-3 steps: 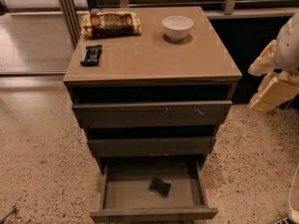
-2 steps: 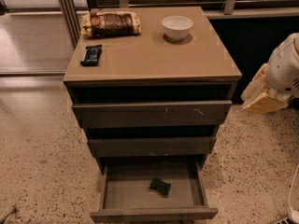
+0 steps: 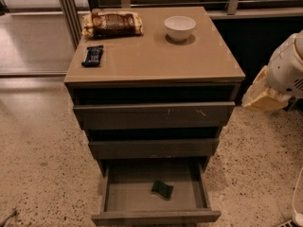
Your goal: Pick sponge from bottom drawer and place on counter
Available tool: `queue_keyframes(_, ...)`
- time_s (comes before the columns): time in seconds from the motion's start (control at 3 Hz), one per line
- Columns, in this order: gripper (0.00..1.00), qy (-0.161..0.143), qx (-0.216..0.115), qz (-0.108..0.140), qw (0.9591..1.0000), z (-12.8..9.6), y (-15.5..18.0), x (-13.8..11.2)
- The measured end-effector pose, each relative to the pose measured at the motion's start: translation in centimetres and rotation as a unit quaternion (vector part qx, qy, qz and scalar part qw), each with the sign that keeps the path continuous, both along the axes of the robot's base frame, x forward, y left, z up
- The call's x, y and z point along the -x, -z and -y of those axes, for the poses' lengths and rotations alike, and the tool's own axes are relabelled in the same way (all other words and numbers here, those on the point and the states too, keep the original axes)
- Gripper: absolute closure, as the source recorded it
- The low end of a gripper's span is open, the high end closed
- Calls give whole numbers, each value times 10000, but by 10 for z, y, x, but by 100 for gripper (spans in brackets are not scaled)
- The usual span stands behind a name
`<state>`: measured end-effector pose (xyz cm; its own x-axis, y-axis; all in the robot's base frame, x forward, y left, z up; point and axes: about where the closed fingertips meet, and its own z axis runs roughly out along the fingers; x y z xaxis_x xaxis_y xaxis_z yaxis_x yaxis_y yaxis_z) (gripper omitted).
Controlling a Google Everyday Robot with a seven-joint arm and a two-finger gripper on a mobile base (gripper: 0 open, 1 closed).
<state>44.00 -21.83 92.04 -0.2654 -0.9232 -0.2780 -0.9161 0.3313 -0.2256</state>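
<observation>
The sponge (image 3: 162, 189) is a small dark green pad lying flat on the floor of the bottom drawer (image 3: 113, 200), right of centre. That drawer is pulled fully open below two partly open drawers. The counter (image 3: 156, 56) is the tan glossy top of the cabinet. My gripper (image 3: 259, 100) hangs at the right edge of the view, beside the cabinet's right side at the height of the top drawer. It is well above and to the right of the sponge and holds nothing that I can see.
On the counter stand a white bowl (image 3: 180, 28) at the back right, a snack bag (image 3: 112, 23) at the back left and a dark blue wrapped bar (image 3: 93, 55) on the left. Speckled floor surrounds the cabinet. A railing (image 3: 189, 4) runs behind it.
The arm with my gripper has moved slightly down and to the left, closer to the cabinet's right side. The sponge and the drawers have not moved.
</observation>
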Motion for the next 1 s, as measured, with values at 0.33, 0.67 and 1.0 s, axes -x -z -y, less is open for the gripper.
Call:
queue_keyframes(0.33,100,67,-71,22,9999,-5,23,3)
queue_keyframes(0.67,100,312,-372,-146,9987,-6,95,12)
queue_keyframes(1.0,100,417,-804,-647,9938,-24,207,17)
